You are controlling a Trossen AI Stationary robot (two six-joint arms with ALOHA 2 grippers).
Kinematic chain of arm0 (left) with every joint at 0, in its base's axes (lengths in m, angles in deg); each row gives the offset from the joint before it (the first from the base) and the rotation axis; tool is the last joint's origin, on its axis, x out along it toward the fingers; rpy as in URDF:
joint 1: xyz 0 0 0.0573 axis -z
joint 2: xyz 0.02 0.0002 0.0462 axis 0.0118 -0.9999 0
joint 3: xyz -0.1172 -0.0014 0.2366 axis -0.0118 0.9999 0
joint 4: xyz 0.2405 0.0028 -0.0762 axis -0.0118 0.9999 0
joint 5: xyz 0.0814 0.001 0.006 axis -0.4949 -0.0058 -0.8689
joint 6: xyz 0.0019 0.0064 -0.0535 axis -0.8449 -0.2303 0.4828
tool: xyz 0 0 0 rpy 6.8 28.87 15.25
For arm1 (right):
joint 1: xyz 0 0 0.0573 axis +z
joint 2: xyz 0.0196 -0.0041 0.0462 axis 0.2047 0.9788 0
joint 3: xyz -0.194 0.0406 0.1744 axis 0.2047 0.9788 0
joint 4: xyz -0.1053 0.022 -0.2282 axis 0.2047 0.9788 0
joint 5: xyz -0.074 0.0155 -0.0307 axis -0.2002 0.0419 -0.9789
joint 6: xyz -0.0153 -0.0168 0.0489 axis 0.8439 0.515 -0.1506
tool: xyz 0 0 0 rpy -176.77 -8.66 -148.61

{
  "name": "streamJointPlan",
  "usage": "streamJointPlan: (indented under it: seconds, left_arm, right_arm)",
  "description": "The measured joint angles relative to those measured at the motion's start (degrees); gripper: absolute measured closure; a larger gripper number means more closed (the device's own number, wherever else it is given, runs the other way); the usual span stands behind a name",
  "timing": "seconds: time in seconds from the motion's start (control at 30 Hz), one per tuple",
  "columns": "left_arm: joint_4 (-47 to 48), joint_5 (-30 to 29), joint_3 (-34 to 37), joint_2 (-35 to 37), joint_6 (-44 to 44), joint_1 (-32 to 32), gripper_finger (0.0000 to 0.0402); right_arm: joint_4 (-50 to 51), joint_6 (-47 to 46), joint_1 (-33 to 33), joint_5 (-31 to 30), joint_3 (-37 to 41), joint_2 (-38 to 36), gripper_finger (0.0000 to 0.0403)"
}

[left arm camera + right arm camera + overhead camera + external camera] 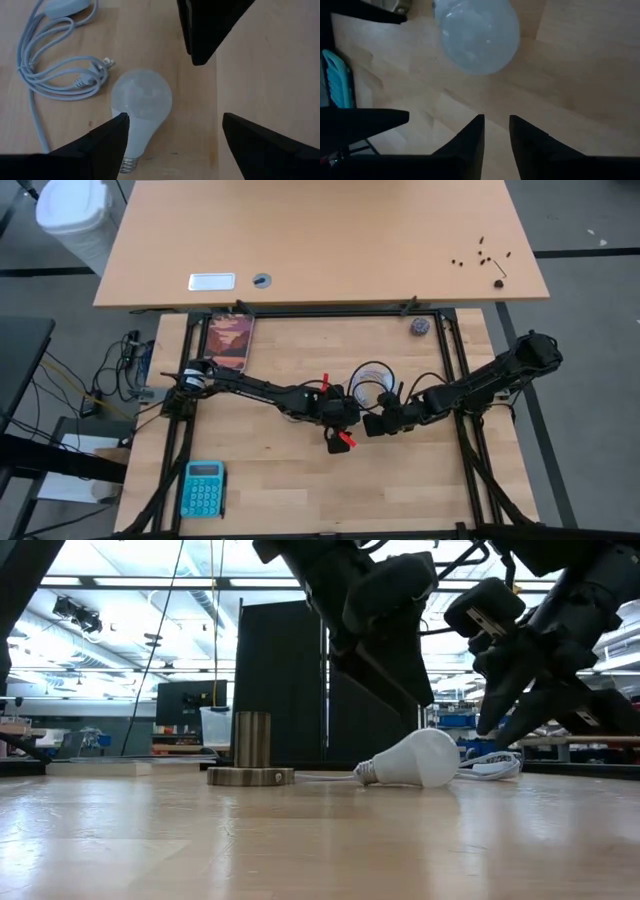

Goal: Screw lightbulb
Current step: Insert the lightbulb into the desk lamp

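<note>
The white lightbulb [420, 758] lies on its side on the wooden table, its screw base [366, 773] pointing toward the table's left. It also shows in the left wrist view [141, 100] and the right wrist view [477, 35]. My left gripper [175, 135] is open just above it, one finger [102, 145] beside the bulb's neck and the other out over bare table; I cannot tell whether it touches. My right gripper [496, 120] is partly open and empty, just to the bulb's right and above the table. The metal socket [250, 752] stands upright left of the bulb.
A coiled white cord [55, 65] [372, 375] lies on the table beside the bulb, near the grippers. A teal calculator [203, 488] sits near the front left corner, a picture card [230, 342] at the back left, and a small purplish ball [420, 327] at the back right.
</note>
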Motion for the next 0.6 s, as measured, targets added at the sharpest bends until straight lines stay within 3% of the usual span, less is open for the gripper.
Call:
streamJointPlan:
  seconds: [0.33,0.6]
  left_arm:
    - [0.0,0.8,-0.1,0.0,5.7,0.1,0.0078]
    - [0.0,0.8,-0.1,0.0,9.8,0.1,0.0078]
  right_arm:
    - [4.5,0.4,3.7,-3.3,0.0,-5.0,0.0297]
    - [7.7,9.0,3.9,-3.7,0.0,-6.6,0.0297]
